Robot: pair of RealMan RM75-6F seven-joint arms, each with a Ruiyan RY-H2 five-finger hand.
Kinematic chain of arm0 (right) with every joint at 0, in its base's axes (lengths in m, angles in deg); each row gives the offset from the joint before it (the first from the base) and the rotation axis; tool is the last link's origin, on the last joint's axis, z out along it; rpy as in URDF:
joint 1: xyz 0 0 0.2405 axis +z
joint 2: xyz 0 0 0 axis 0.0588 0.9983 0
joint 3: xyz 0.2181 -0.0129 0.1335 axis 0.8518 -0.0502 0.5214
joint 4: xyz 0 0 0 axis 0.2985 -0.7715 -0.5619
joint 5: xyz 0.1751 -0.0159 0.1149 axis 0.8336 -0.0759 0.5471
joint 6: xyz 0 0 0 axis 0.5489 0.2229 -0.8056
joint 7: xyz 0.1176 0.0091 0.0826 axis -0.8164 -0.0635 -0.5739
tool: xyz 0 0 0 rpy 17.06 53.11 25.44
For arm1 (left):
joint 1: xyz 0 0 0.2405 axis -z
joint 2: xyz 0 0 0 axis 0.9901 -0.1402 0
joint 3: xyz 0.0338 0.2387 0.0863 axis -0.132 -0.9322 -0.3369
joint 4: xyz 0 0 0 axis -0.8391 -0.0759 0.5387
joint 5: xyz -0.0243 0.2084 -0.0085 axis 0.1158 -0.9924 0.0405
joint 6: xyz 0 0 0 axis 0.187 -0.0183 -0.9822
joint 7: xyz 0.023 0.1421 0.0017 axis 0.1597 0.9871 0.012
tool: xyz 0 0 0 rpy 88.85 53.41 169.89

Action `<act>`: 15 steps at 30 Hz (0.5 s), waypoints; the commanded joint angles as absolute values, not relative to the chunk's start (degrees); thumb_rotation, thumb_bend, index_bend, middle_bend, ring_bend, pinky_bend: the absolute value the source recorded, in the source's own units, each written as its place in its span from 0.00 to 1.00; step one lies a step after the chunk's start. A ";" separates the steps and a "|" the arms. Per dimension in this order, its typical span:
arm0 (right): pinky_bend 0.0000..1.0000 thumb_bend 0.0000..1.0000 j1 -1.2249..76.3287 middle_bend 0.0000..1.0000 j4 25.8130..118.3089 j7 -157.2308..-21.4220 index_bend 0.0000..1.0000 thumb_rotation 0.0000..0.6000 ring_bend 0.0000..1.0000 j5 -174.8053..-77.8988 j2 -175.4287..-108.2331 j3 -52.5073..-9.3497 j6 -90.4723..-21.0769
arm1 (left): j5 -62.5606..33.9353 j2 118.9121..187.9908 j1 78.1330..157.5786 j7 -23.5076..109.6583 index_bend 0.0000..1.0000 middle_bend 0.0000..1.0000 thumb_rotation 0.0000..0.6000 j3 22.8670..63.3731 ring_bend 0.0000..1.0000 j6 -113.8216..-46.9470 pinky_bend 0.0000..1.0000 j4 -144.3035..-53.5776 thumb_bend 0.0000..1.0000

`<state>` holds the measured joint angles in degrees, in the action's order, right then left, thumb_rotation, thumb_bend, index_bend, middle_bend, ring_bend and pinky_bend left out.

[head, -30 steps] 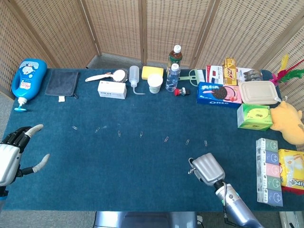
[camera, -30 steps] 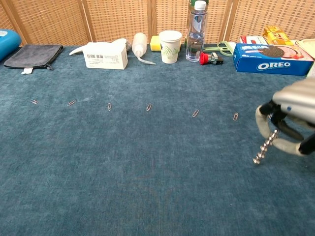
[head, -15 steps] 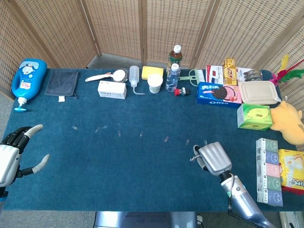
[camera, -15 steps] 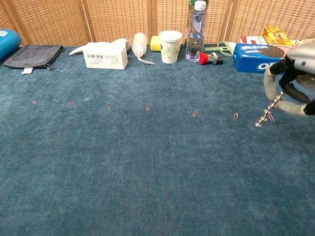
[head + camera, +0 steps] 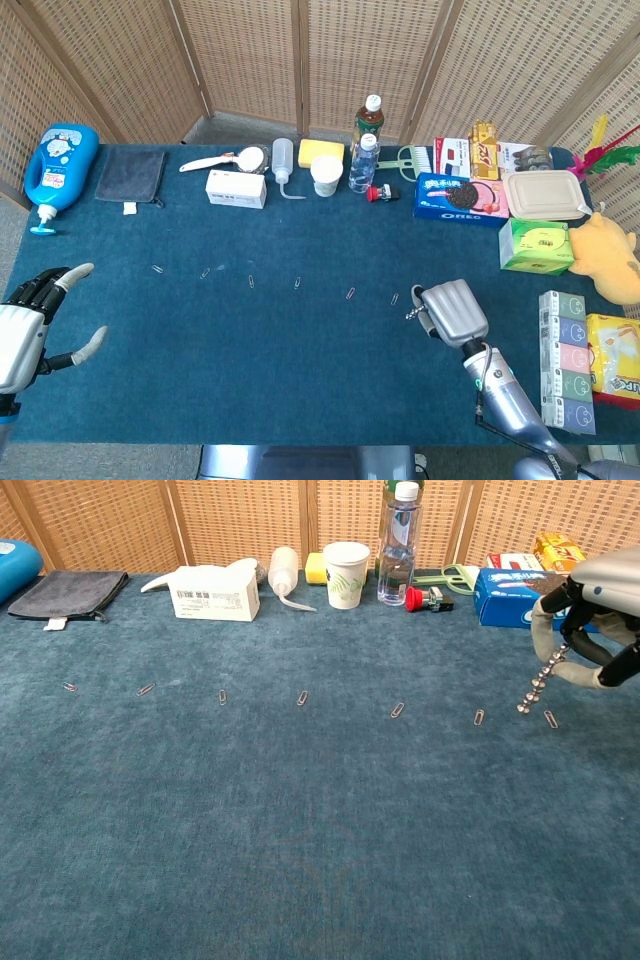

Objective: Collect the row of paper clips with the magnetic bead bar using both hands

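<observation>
A row of small paper clips (image 5: 302,697) lies across the blue table cloth, from the far-left clip (image 5: 69,687) to the rightmost clip (image 5: 550,718); in the head view the row (image 5: 297,283) runs left to right. My right hand (image 5: 590,620) pinches the top of the silver magnetic bead bar (image 5: 540,685), which hangs tilted with its lower end just left of the rightmost clip and close above the cloth. The head view shows the same right hand (image 5: 455,312) with the bead bar (image 5: 413,310) at its left side. My left hand (image 5: 30,330) is at the table's left front edge, fingers spread, holding nothing.
Along the back edge stand a white box (image 5: 213,592), a squeeze bottle (image 5: 283,572), a paper cup (image 5: 346,574), a water bottle (image 5: 397,542) and an Oreo box (image 5: 520,595). A grey pouch (image 5: 131,175), a blue bottle (image 5: 58,165) and snack boxes (image 5: 567,360) line the sides.
My right hand has carried the bead bar away from me, from the front right up to the right end of the clip row. The left hand has barely moved.
</observation>
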<state>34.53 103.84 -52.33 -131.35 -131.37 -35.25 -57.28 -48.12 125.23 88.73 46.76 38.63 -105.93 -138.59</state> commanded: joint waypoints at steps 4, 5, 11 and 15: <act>0.90 0.45 36.28 0.81 99.24 -51.21 0.64 1.00 0.85 -127.94 -133.28 -34.16 -55.42 | -48.07 125.67 88.69 46.54 0.15 0.25 0.48 38.43 0.20 -105.76 0.27 -138.17 0.50; 0.90 0.45 36.52 0.81 98.47 -51.16 0.64 1.00 0.85 -127.39 -133.64 -34.03 -55.12 | -48.09 125.73 88.69 46.50 0.15 0.25 0.48 38.41 0.20 -105.75 0.27 -138.09 0.50; 0.90 0.45 37.69 0.81 93.92 -51.29 0.63 1.00 0.85 -124.29 -135.29 -33.68 -53.22 | -48.03 125.93 88.65 46.39 0.15 0.25 0.48 38.33 0.20 -105.73 0.27 -137.83 0.51; 0.90 0.45 38.13 0.81 92.37 -51.36 0.63 1.00 0.85 -123.48 -135.82 -33.61 -52.68 | -47.98 125.93 88.65 46.39 0.15 0.25 0.48 38.34 0.20 -105.72 0.27 -137.77 0.50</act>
